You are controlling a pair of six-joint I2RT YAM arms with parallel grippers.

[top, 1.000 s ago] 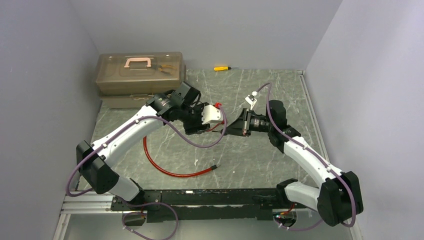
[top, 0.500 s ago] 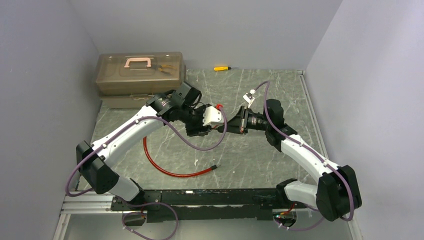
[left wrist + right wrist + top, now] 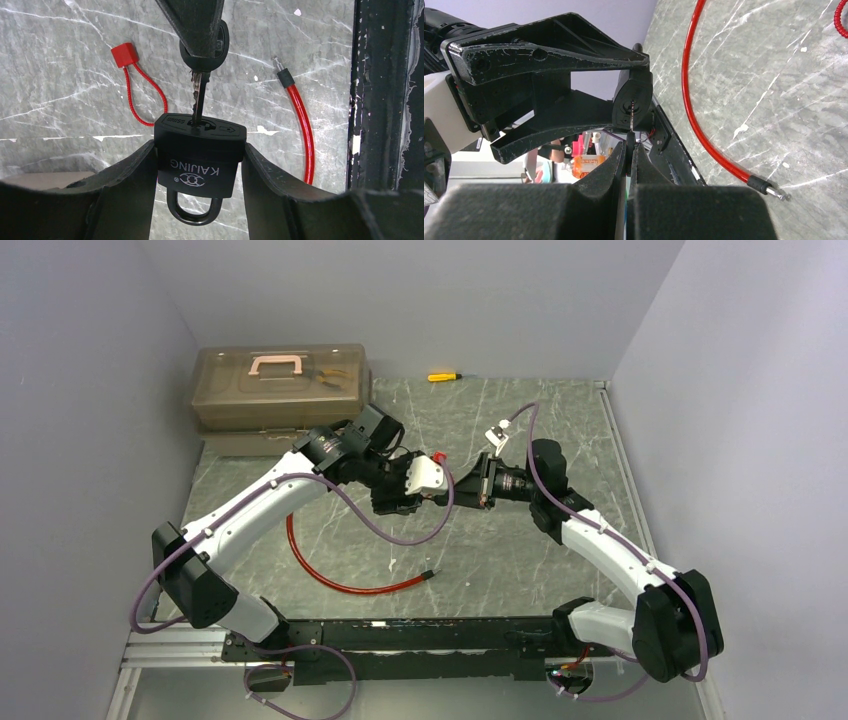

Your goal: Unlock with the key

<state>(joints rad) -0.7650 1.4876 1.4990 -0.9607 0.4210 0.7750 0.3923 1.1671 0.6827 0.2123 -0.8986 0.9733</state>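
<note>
L. tool [image 3: 405, 492] is clamping the black padlock [image 3: 199, 160] by its sides, holding it up in the air above the surface [image 3: 520, 560], mid-bench betw. the two arms. R. tool [image 3: 629, 150] is pinching the key [image 3: 199, 95] by its black head, jaws shut tight on it. The key tip is sitting in the keyway on the lock's top face, but most of the blade is still showing, so insertion looks only approx. begun. The shackle is reading as closed, both legs seated in the body. Still to do, as I judge it: pushing the blade fully home, turning it, shackle popping free.

Vs. 1 s ago, the r. arm is standing only slightly closer in. Vs. 0.5 s ago, almost nothing is differing. A red cable [image 3: 300, 130] and a red tag loop [image 3: 135, 80] are lying on the surface below.
</note>
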